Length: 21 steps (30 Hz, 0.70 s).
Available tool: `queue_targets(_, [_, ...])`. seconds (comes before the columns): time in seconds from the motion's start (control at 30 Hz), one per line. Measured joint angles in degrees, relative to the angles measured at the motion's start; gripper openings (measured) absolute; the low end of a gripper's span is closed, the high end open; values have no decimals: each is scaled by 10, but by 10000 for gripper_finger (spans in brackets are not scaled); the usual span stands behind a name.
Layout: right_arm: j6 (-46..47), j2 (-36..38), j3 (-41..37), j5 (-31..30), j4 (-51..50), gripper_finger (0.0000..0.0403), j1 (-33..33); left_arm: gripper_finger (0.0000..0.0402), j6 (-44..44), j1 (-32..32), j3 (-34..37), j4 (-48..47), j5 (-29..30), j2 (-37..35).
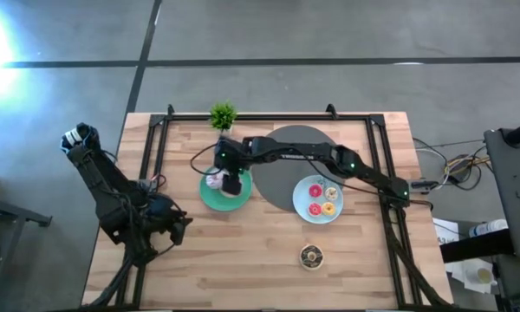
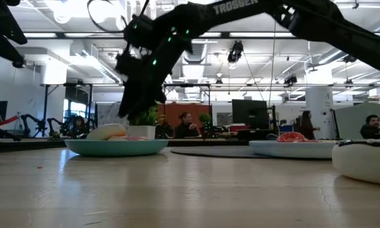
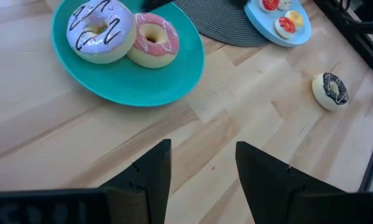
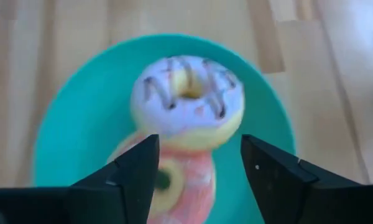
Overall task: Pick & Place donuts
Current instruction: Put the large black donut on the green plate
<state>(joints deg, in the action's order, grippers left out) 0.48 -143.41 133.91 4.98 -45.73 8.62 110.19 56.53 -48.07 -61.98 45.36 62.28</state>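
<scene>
Right now the right claw point(image 4: 199, 171) hangs w/ fingers apart over the teal plate point(image 1: 210, 198), above the lilac donut point(image 4: 188, 102) and pink donut point(image 4: 183, 177), which lie touching. Risk: a descent could nudge both donuts or catch the wrong one. Left claw point(image 3: 202, 162), also apart, waits near the desk point(image 1: 243, 260) edge.

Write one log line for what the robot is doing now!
right hand: open above teal plate | lilac donut, pink donut: on plate | left hand: waiting

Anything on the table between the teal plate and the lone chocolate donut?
No: bare wood between the round teal plate and the chocolate-topped donut, per the left wrist view.
</scene>
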Motion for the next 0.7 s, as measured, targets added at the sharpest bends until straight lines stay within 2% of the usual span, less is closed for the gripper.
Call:
queue_targets(0.17, [-51,60,-9,40,-83,219,-20,153,-11,0,0,-3,8,0])
queue_targets(0.27, [-64,108,-61,41,-94,219,-39,153,-15,0,2,-9,22,0])
queue_targets(0.4, [-44,204,-197,35,-49,219,-64,153,-17,0,5,-11,33,0])
queue_targets(0.57, [10,346,-400,-12,36,219,-113,153,-24,0,5,-11,37,0])
queue_targets(0.7, [27,437,-507,-37,60,219,-179,153,-33,-1,5,-11,38,0])
